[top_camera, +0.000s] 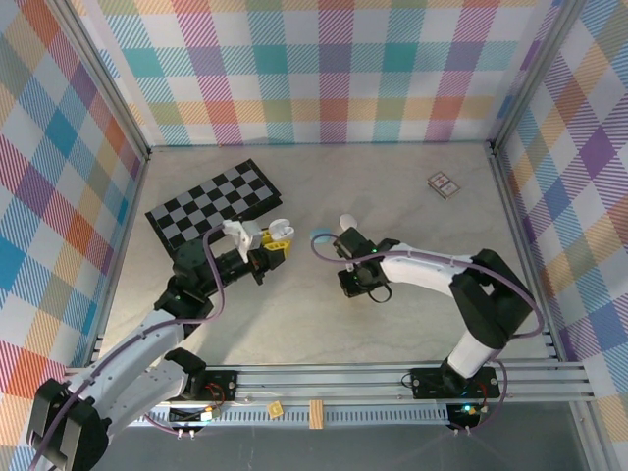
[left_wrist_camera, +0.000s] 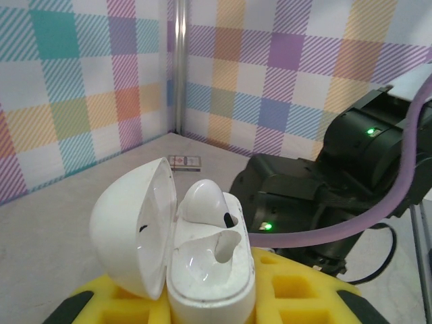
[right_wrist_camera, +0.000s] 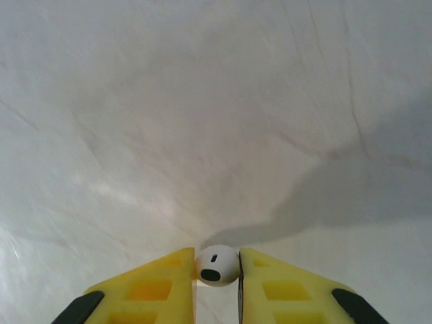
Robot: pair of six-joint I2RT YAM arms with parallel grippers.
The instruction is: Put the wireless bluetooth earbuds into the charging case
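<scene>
Over pale tabletop our right tool pinches a white earbud across its rounded head, which we judge light, hard and slippery, while our left tool clamps the open charging case.

Left end effector clamps open charging case, lid swung left; one earbud seated.

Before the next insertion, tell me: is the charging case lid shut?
No, the lid of the charging case stands swung open, one earbud inside.
</scene>
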